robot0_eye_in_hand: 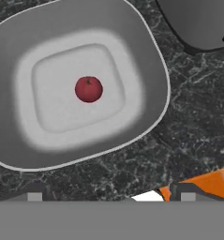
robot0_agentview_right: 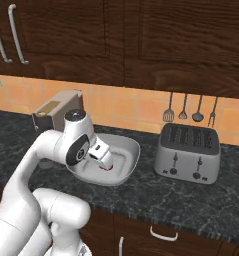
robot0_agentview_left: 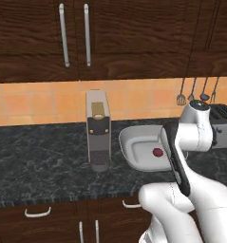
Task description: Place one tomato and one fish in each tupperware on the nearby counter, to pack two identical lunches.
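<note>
Red tomato (robot0_eye_in_hand: 88, 89): sits alone at the centre of the pale grey tupperware (robot0_eye_in_hand: 151, 61), on its flat inner floor. In your left base view it's a small dark-red spot (robot0_agentview_left: 157, 152) next to the arm; in the right base view it's mostly hidden behind the hand.
Tupperware: shallow, rounded-square, white rim, resting on the counter (robot0_agentview_left: 39, 161). Your left base view puts it (robot0_agentview_left: 134, 142) just right of the coffee machine (robot0_agentview_left: 98, 129); your right base view puts it (robot0_agentview_right: 126, 150) between coffee machine (robot0_agentview_right: 53, 112) and toaster (robot0_agentview_right: 188, 152).
Gripper (robot0_eye_in_hand: 108, 196): hovers above the tub, pointing down at it, clear of the tomato. Two dark tips stand apart at the bottom of your hand view w/ nothing between them, so it reads as open and empty. In the right base view the hand (robot0_agentview_right: 102, 156) hangs over the tub's middle.
Counter: black-grey speckled stone; dark wood drawers w/ curved silver handles below, dark wall cupboards above, orange tile behind.
Toaster: silver 4-slot, right of the tub, apart from it. A dark rounded object at the top right of your hand view can't be identified.
Utensils (robot0_agentview_right: 183, 107): hang on the tile wall above the toaster.
Arm (robot0_agentview_left: 191, 142): white, bent over the counter front, elbow high.
</note>
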